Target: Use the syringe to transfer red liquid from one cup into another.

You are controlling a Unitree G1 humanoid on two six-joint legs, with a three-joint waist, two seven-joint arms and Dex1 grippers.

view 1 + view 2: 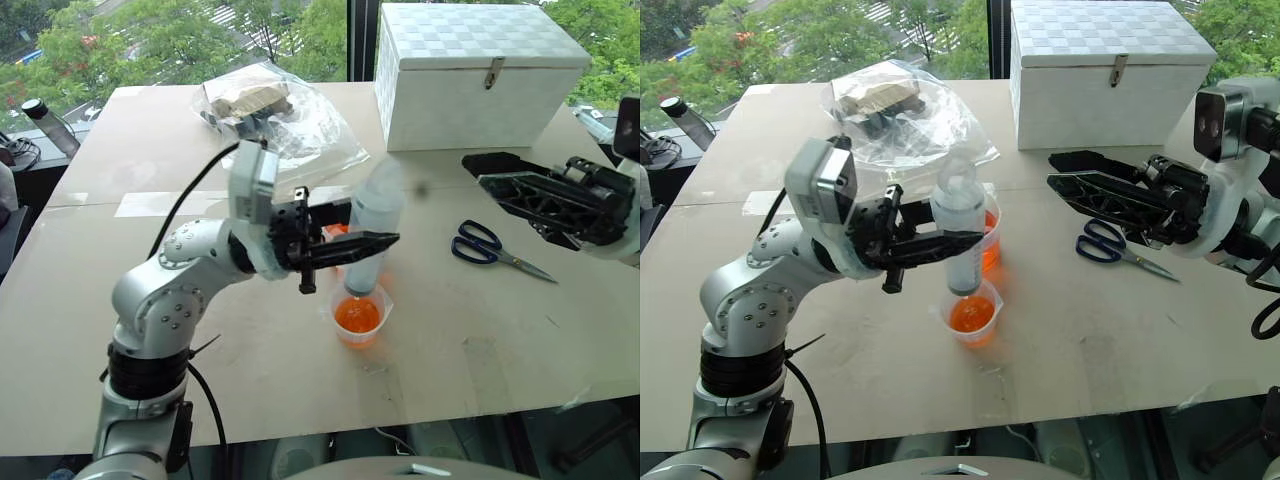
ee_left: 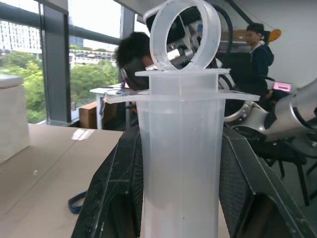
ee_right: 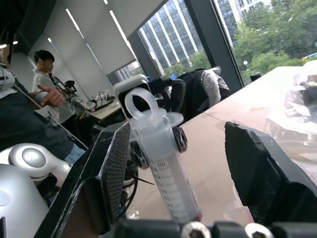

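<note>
The syringe (image 1: 960, 232) stands upright with my left gripper (image 1: 966, 240) shut on its barrel. Its plunger ring (image 2: 184, 34) sits low against the barrel's flange. The tip hangs just over the shorter cup (image 1: 358, 318), which holds red liquid (image 1: 971, 315). The taller cup (image 1: 989, 243) stands right behind the syringe, also with red liquid in it. My right gripper (image 1: 474, 172) is open, off to the right of the syringe and clear of it. In the right wrist view, the syringe (image 3: 166, 178) shows between and beyond the black fingers (image 3: 113, 168).
Blue-handled scissors (image 1: 495, 250) lie on the table below my right gripper. A white box (image 1: 480, 75) stands at the back right and a clear plastic bag (image 1: 265, 110) at the back middle. A bottle (image 1: 50, 125) stands past the table's left edge. People (image 3: 39, 89) sit in the room behind.
</note>
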